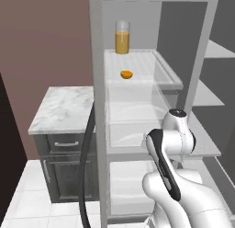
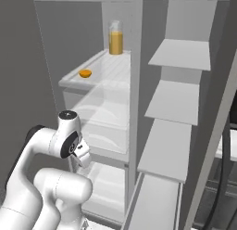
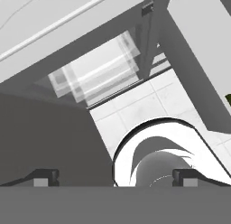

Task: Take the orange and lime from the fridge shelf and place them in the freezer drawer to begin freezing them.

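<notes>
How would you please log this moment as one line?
orange: on fridge shelf | claw: open, empty, low

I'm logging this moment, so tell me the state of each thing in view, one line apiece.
orange: resting on the fridge shelf, untouched.
glass of juice: upright at the back of that shelf, nearly full.
fridge: open, shelves exposed.
gripper: jaws apart, empty, pointed down at the tiled floor.
cabinet drawer: shut.
</notes>
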